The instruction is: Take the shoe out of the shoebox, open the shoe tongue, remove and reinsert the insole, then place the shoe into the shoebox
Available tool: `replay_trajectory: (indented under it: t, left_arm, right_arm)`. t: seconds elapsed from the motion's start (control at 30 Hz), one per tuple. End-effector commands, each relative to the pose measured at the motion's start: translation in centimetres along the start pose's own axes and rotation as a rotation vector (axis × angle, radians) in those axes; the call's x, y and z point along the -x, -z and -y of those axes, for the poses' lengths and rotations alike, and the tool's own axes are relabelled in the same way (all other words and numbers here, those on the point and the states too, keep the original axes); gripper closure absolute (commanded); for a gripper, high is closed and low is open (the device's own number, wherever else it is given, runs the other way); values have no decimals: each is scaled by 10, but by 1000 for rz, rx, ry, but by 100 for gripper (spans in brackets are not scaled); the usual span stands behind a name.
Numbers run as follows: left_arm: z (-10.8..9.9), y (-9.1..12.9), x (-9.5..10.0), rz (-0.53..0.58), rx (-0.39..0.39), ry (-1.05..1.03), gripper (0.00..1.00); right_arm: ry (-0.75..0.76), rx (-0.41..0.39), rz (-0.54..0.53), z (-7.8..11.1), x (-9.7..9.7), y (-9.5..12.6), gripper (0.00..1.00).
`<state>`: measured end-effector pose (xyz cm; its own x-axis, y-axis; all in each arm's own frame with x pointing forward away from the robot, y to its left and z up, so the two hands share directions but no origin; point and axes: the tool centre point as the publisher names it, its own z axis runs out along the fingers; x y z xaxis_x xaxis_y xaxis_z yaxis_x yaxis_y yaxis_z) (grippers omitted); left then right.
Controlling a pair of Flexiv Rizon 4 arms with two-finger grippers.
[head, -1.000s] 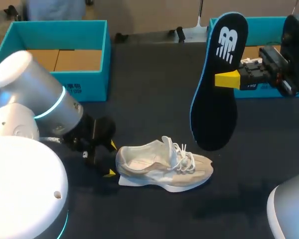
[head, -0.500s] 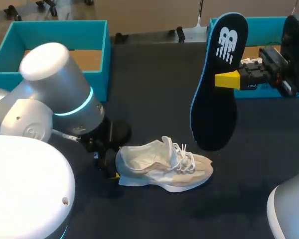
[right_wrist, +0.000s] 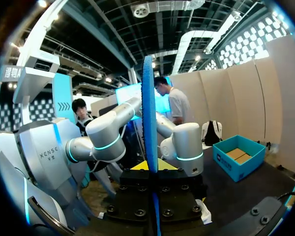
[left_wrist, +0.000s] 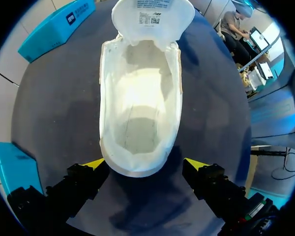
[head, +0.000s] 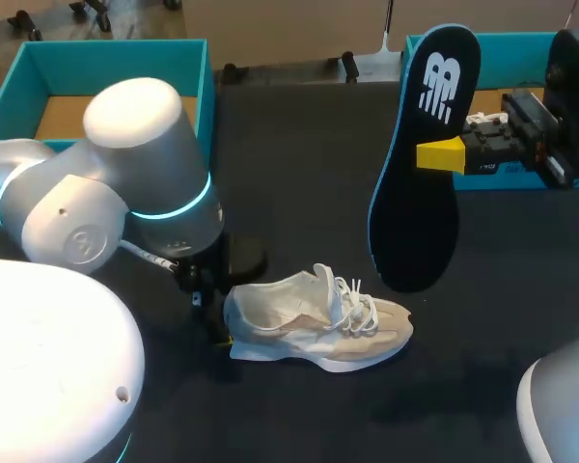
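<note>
Dark tabletop (head: 299, 174) carries the pale shoe (head: 318, 323), resting on its sole near the teal shoebox (head: 106, 68). Our left fingers (left_wrist: 96, 163) stand open on either side of the heel. Our right fingers (head: 442, 154) grip the dark insole (head: 420, 193), holding it upright above the tabletop.

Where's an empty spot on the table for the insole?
The table is bare between the left shoebox and the held insole, behind the shoe; also in front of the shoe. Crowded at the heel, beside the left gripper.

Insole (right_wrist: 148, 123) edge-on in right pincer's (right_wrist: 151, 167) grip
</note>
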<state>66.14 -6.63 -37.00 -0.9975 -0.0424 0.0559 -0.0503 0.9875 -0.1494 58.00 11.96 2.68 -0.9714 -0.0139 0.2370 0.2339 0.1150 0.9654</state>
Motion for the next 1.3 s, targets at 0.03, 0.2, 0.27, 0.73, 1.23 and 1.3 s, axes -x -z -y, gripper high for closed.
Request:
replay_trajectory:
  t: [0.03,0.2,0.27,0.73,1.23,1.3]
  left_arm:
    - [4,6,-2,13,8,1,0]
    - [8,23,-4,25,-10,-4,0]
    - [9,29,-5,38,-17,-13,0]
    - [55,47,25,64,-49,-3,0]
    - [85,18,44,58,-76,-29,0]
    - [87,12,45,63,-78,-34,0]
  right_arm:
    - [-1,-3,-3,-2,2,-2,100]
    - [-1,-3,-3,-2,2,-2,100]
    - [-1,-3,-3,-2,2,-2,100]
    - [-1,-3,-3,-2,2,-2,100]
    - [-1,-3,-3,-2,2,-2,100]
    - [-1,-3,-3,-2,2,-2,100]
